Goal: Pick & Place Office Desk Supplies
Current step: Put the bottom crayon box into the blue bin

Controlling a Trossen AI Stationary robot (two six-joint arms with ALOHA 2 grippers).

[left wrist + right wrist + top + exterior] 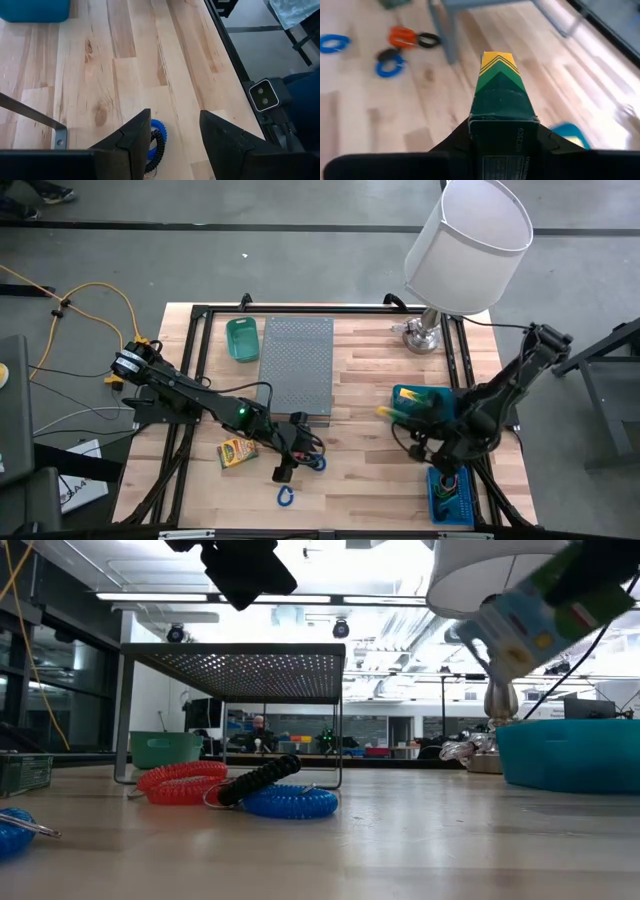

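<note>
Green-and-yellow card filled the right gripper (pixel 502 131): its two dark fingers were clenched on the sides of a printed packet (pixel 501 85), held in the air with its chevron end pointing away from the wrist. From above, that packet (pixel 405 411) hung over the teal bin (pixel 407 393), which sat well to the right of the grey perforated metal box (pixel 296 362). In the low view the packet (pixel 540 612) showed tilted above the bin's rim (pixel 570 750).

Over by the box's near edge, the left gripper (pixel 290 450) hovered above the wooden table (pixel 370 470), its fingers (pixel 137 137) spread apart and holding nothing. A blue coil clip (pixel 158 131) with a dark coil lay on the boards right under them. In the low view a red coil (pixel 183 781), a dark coil (pixel 258 780) and a blue coil (pixel 290 801) lay touching in a cluster in front of the box's legs.

A second yellow-green packet (pixel 237 451) lay flat on the table left of the left gripper. Another blue loop clip (pixel 285 496) lay alone, nearer the table's front edge than the box. A green tray (pixel 241 338) rested just beside the box's left side, and the lamp with white shade (pixel 465 245) stood at the far right corner beyond the box.
</note>
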